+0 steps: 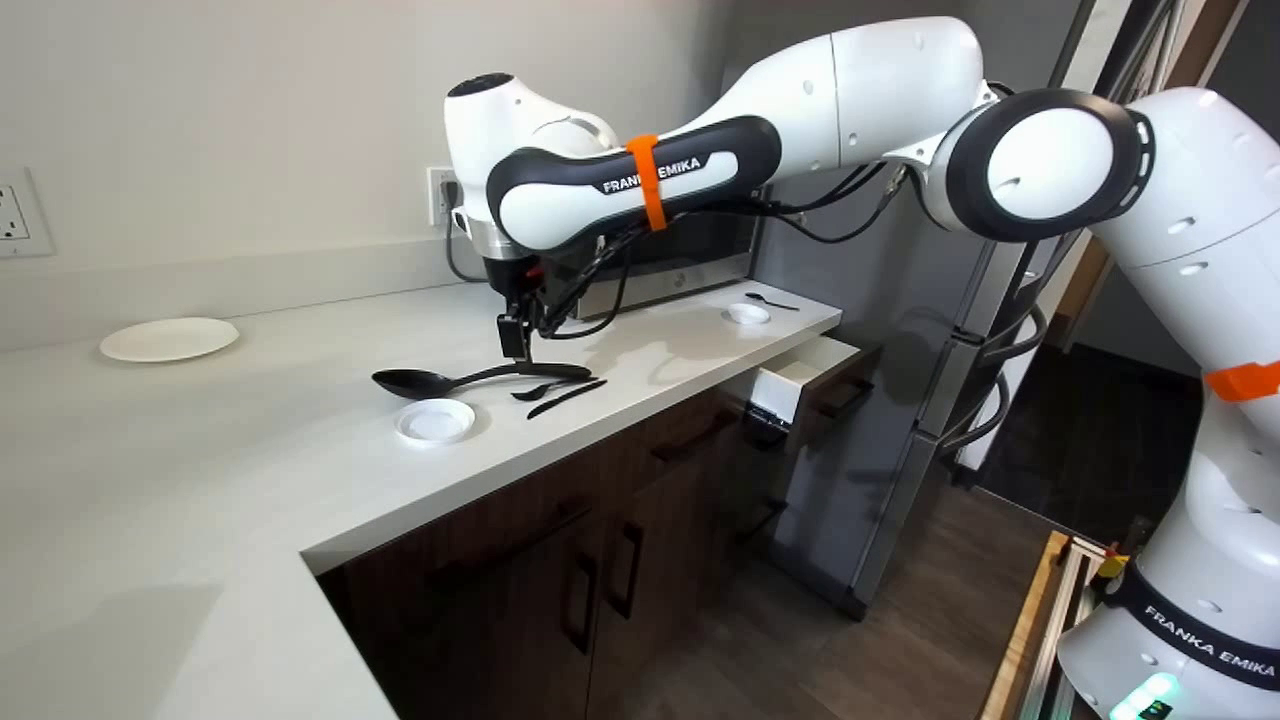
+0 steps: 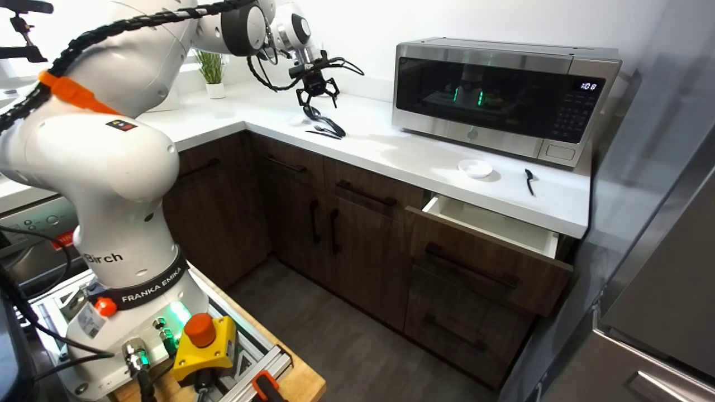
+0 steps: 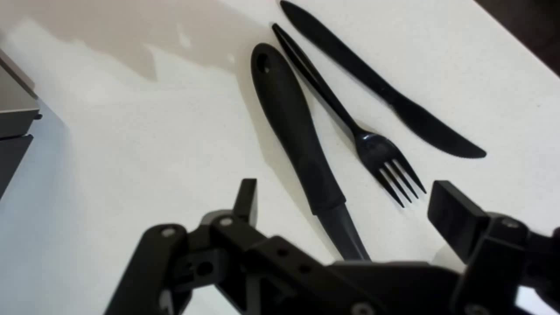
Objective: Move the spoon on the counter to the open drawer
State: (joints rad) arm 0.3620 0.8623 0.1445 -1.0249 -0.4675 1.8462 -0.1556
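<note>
The task looks to be at an early stage: the drawer [image 2: 491, 222] under the right end of the white counter [image 1: 250, 430] is already open, but the large black spoon [image 3: 299, 135] is not in it. The spoon lies on the counter, well to the left of the drawer, its bowl to the left and its handle to the right. The gripper [image 3: 345, 203] is over it with its two fingers spread apart; in the wrist view the handle runs between them with a gap on each side, so nothing is held yet. The fingertips are not yet low enough to catch it. A fork [image 3: 372, 146] lies just beside the handle on the near side, its prongs close to a finger, and a knife [image 3: 387, 92] lies nearer the front edge. What is left, as I judge it: lower the gripper, bring the fingers together on the spoon, keeping clear of the fork, lift it, carry it right to the drawer, near the microwave [image 2: 491, 100], lower it in and let go.
</note>
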